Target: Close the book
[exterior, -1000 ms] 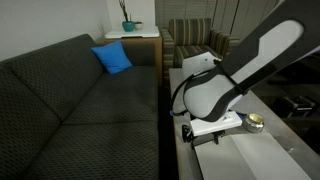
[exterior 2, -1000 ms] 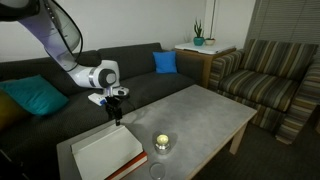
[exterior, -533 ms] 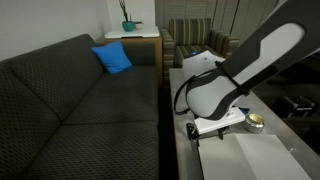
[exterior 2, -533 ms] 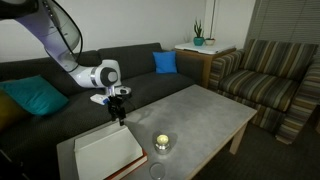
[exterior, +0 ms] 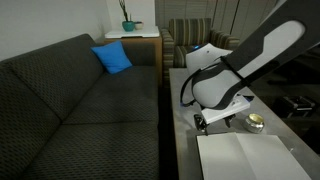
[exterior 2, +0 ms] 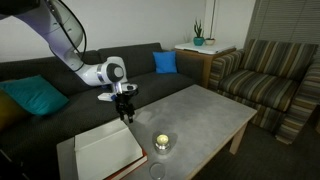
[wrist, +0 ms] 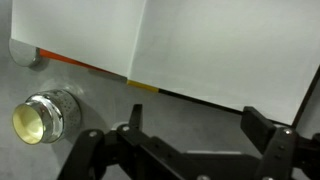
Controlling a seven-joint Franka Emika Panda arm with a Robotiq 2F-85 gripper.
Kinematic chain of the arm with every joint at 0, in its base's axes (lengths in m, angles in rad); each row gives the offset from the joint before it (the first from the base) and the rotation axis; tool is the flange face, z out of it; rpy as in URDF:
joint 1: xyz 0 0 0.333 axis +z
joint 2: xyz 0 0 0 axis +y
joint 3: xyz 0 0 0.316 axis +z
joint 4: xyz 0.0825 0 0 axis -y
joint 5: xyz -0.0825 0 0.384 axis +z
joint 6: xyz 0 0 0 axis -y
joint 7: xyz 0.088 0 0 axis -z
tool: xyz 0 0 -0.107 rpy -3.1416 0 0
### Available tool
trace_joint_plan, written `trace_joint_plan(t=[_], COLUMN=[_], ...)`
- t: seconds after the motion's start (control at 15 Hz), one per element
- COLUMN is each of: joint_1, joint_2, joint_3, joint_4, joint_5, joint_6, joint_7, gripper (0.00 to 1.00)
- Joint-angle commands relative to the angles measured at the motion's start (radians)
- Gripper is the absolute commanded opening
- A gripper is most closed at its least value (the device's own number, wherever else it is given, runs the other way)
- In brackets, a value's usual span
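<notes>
End effector [wrist: 196,135] spread wide, empty, above grey surface [wrist: 95,92], just beside open book [wrist: 220,45]. Silver tin [wrist: 40,116] near book's corner.

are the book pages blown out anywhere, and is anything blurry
Wrist view: the book pages are light grey, not blown out, the tin glares brightly inside, and the gripper is dark and soft. In both exterior views the pages read as featureless white, and the arm close to the camera looks slightly soft.
</notes>
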Motion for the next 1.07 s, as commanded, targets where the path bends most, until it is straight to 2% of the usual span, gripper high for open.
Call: trace_joint_plan(t=[0.0, 0.33, 0.6, 1.0], joint_1=[-0.029, -0.11, -0.147, -0.199], joint_2=[0.0, 0.002, 0.004, 0.004], joint_3=[0.014, 0.092, 0.123, 0.178], joint_4=[0.002, -0.071, -0.132, -0.164], joint_5=[-0.004, 0.064, 0.125, 0.2], joint_6=[0.004, 0.156, 0.287, 0.374], joint_7=[-0.006, -0.026, -0.04, -0.127], gripper=[1.0, 1.0, 1.0, 1.0])
